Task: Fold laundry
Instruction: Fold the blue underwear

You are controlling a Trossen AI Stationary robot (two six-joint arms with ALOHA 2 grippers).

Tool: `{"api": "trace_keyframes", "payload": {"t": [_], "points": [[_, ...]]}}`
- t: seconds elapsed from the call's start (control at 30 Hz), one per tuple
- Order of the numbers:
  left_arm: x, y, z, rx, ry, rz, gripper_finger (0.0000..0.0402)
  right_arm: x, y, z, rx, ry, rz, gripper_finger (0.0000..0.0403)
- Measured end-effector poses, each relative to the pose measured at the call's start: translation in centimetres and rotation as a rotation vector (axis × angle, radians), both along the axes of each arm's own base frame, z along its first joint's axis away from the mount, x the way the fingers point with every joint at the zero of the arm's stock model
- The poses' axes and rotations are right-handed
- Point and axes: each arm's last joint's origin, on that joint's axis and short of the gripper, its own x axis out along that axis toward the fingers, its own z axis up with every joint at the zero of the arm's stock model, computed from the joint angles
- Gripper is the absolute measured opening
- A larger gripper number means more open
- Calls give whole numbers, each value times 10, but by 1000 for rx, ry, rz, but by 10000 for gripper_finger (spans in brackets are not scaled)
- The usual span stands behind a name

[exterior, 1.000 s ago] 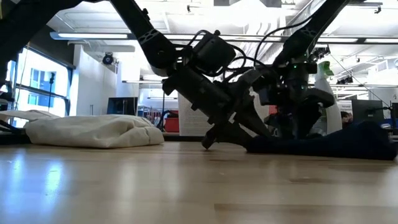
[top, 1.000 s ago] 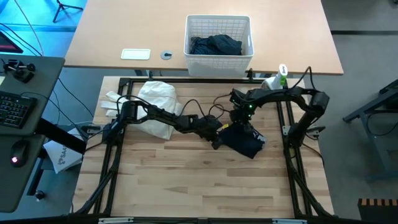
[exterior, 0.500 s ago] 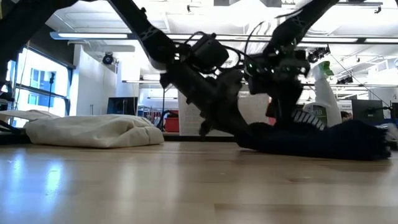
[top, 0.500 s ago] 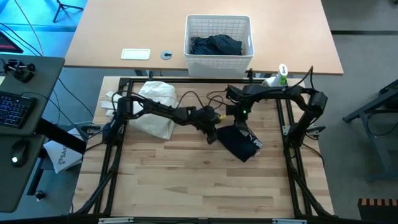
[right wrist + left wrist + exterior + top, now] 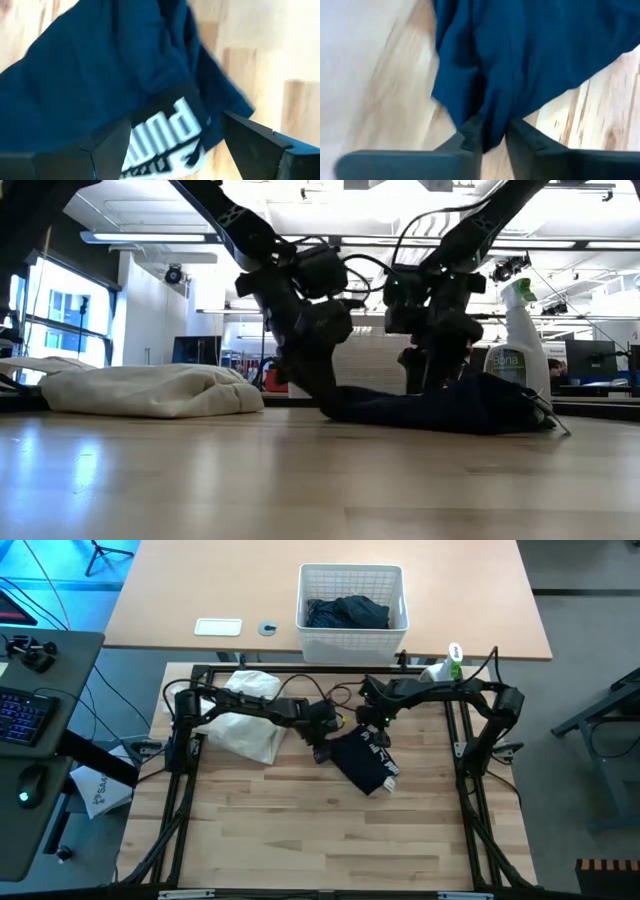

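Observation:
A dark navy garment [image 5: 362, 762] with white lettering on its band [image 5: 165, 125] lies crumpled on the wooden table, mid-right. My left gripper [image 5: 322, 750] is at the garment's left end, shut on the cloth [image 5: 492, 127]. My right gripper [image 5: 375, 728] hangs over the garment's far end, open wide. Its fingers [image 5: 107, 145] stand on either side of the lettered band. In the low view both grippers [image 5: 325, 395] [image 5: 430, 370] reach down to the garment [image 5: 450, 408]. My left gripper pinches a bunched fold at the garment's left end [image 5: 492, 120] between its two fingers. It comes slanting down from the table's left side. The rest of the garment lies slack on the table. Whether my right gripper touches the band, I cannot tell.
A white cloth heap [image 5: 250, 710] lies at the table's far left. A spray bottle [image 5: 445, 665] stands at the far right corner. Beyond the table, a white lattice basket [image 5: 352, 598] holds dark garments. The table's near half is bare wood [image 5: 320, 840].
My left gripper has gone toward the table's left and far edges, and the navy garment has slid along the table with it, turning so its lettered band shows. My right gripper has risen and drawn back toward the far edge.

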Motion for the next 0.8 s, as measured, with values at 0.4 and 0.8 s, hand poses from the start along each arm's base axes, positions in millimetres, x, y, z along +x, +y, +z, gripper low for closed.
{"api": "trace_keyframes", "payload": {"t": [0.4,0.8], "points": [[-13,10,18,-167,46,123,189,16,-10,-11,30,-124,-39,283],[11,-16,-19,-14,19,92,135,17,-7,-38,89,-36,13,126]]}}
